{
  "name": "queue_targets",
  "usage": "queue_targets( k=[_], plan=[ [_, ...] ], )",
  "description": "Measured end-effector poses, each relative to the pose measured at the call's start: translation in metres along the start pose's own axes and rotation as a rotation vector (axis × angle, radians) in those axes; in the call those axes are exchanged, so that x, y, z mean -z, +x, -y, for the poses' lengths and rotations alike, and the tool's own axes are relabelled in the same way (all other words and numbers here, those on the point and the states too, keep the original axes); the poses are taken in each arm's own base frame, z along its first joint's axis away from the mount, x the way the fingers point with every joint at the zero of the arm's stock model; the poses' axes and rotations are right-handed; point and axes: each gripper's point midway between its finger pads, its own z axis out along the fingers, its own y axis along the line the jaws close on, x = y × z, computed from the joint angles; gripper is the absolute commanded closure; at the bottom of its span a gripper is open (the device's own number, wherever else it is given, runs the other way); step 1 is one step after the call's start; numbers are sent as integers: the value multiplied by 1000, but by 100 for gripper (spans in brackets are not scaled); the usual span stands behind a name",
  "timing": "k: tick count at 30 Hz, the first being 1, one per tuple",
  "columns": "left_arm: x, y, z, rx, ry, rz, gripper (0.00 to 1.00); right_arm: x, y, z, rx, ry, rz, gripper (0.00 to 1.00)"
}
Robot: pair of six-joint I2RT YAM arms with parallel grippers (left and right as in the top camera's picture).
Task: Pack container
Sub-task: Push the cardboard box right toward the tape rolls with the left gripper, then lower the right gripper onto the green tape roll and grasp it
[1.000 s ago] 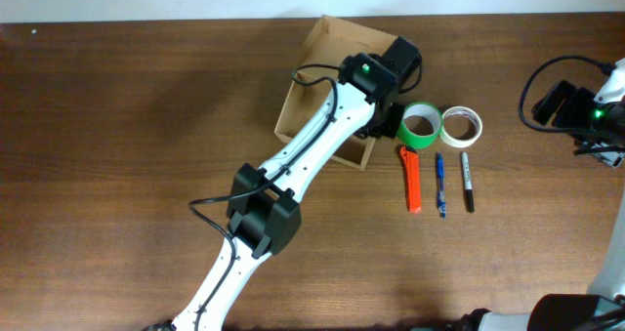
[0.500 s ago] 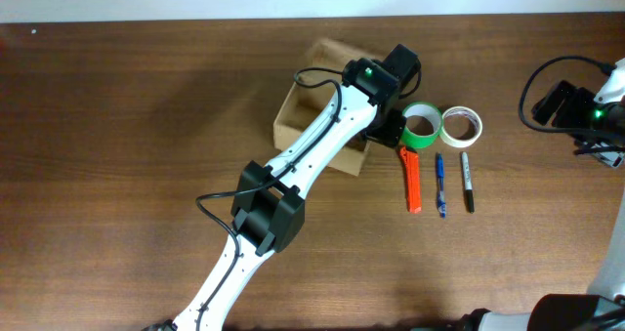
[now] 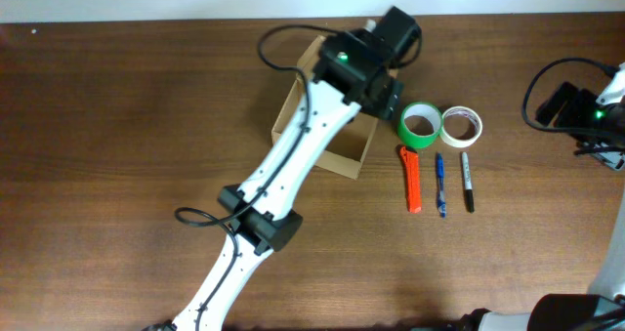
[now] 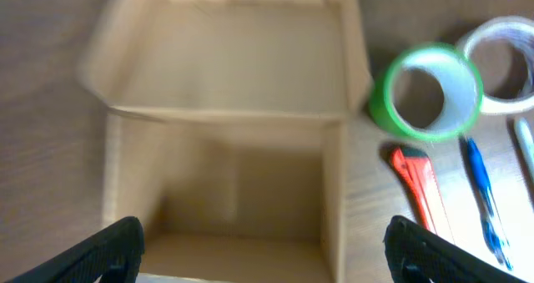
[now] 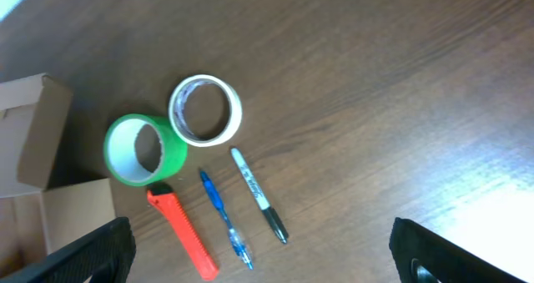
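Observation:
The container point(image 4: 234, 174) is a tan cardboard box with its lid flap folded back at the far side, and its inside shows bare. My left gripper point(image 4: 263, 233) hovers above it, open wide, with nothing between the fingers. From above, the left arm covers most of the container point(image 3: 344, 153). Right of the box lie a green tape roll point(image 3: 420, 124), a whitish tape roll point(image 3: 461, 125), an orange box cutter point(image 3: 411, 180), a blue pen point(image 3: 440, 185) and a black marker point(image 3: 468, 182). My right gripper point(image 5: 260, 229) hangs open, high above those items.
The right arm point(image 3: 586, 111) sits at the table's right edge. Dark wood table point(image 3: 117, 155) spreads left and in front of the box. A pale wall strip runs along the far edge.
My left gripper went from shut to open, and its wrist moved left and toward the far side over the box. The box shifted slightly. The right arm stayed still.

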Motion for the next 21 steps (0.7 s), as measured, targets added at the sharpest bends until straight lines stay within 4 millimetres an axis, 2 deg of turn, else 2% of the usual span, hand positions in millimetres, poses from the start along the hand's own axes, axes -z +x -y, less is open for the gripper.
queue_targets(
  k=[3, 7, 11, 14, 16, 17, 19, 21],
  plan=[
    [11, -10, -31, 49, -34, 31, 8, 0, 0, -5, 9, -21, -2, 11],
    [25, -23, -101, 142, -123, 71, 8, 10, -1, -28, 69, -49, 14, 14],
    [50, -27, -193, 273, -230, 115, 8, 38, -9, -77, 205, -78, 98, 13],
    [69, -18, -263, 386, -310, 136, 8, 61, -8, -124, 332, -115, 173, 13],
    [79, -7, -306, 458, -362, 138, 7, 65, 0, -147, 394, -137, 185, 13],
    [82, 1, -328, 495, -389, 135, 1, 63, 4, -157, 415, -143, 176, 13],
    [87, 13, -359, 544, -427, 123, 0, 46, 8, -165, 426, -129, 137, 13],
    [88, 28, -386, 595, -460, 103, 0, 16, 10, -167, 417, -92, 70, 21]
  ],
)
